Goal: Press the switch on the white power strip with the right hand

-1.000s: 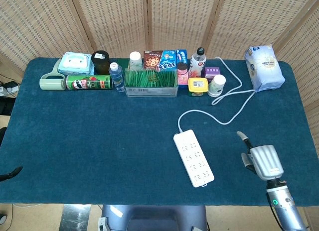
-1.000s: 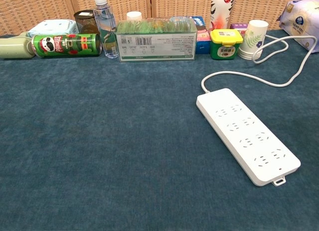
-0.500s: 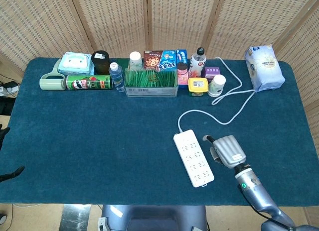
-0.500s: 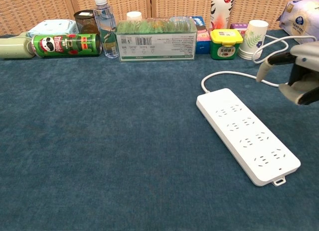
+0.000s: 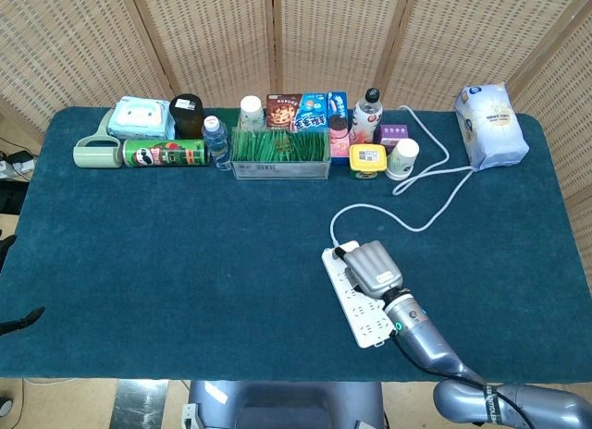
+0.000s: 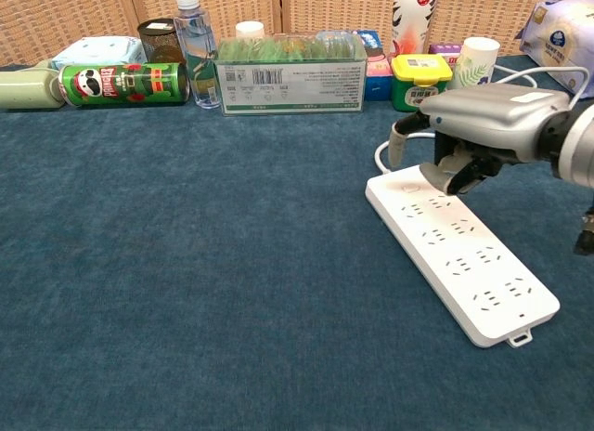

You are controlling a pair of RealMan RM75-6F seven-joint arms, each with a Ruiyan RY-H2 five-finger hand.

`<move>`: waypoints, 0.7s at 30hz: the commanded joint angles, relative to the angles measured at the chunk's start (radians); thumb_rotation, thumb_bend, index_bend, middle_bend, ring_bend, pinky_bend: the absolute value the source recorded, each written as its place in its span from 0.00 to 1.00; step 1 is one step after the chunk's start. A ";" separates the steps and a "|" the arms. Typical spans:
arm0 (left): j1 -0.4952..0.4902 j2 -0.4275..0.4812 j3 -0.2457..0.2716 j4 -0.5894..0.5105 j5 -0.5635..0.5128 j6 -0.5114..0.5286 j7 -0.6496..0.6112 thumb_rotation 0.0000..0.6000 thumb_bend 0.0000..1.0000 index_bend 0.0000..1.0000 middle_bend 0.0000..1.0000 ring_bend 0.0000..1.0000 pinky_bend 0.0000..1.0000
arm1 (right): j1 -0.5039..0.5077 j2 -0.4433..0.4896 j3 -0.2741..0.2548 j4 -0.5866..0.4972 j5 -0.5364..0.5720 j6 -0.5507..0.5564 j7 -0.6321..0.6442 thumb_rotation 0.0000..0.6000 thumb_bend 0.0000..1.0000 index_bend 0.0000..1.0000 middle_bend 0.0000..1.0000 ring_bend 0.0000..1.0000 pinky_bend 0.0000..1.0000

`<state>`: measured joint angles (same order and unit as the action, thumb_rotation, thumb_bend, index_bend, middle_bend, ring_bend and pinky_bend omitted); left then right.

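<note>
We see the white power strip [image 6: 461, 254] lying flat and slanted on the blue table [image 5: 166, 244], toward its 4 o'clock. Our right hand [image 6: 483, 124] hovers over its cord end, one finger [image 6: 397, 143] pointing down, the rest curled on nothing. The cord [image 5: 435, 193] loops toward 1 o'clock, past a paper cup [image 5: 403, 157].

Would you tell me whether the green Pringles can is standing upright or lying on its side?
Lying on its side: the green Pringles can rests lengthwise on the table, its logo face turned sideways.
</note>
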<state>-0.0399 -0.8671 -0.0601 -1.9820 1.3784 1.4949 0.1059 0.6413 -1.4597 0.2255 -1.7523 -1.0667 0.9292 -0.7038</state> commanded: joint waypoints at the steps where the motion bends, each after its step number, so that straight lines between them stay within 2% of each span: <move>1: 0.000 0.003 0.000 0.001 0.000 -0.001 -0.006 1.00 0.13 0.00 0.00 0.00 0.02 | 0.041 -0.038 -0.003 -0.002 0.061 0.015 -0.059 1.00 0.66 0.33 0.98 1.00 1.00; 11: -0.001 0.010 0.002 0.002 0.000 -0.008 -0.019 1.00 0.13 0.00 0.00 0.00 0.02 | 0.078 -0.059 -0.036 0.028 0.136 0.050 -0.093 1.00 0.66 0.35 0.98 1.00 1.00; 21: -0.007 0.013 0.003 -0.002 -0.007 -0.020 -0.019 1.00 0.13 0.00 0.00 0.00 0.02 | 0.083 -0.036 -0.063 0.064 0.152 0.061 -0.042 1.00 0.66 0.35 0.98 1.00 1.00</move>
<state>-0.0469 -0.8550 -0.0574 -1.9831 1.3712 1.4747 0.0880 0.7236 -1.4974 0.1659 -1.6912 -0.9146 0.9896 -0.7533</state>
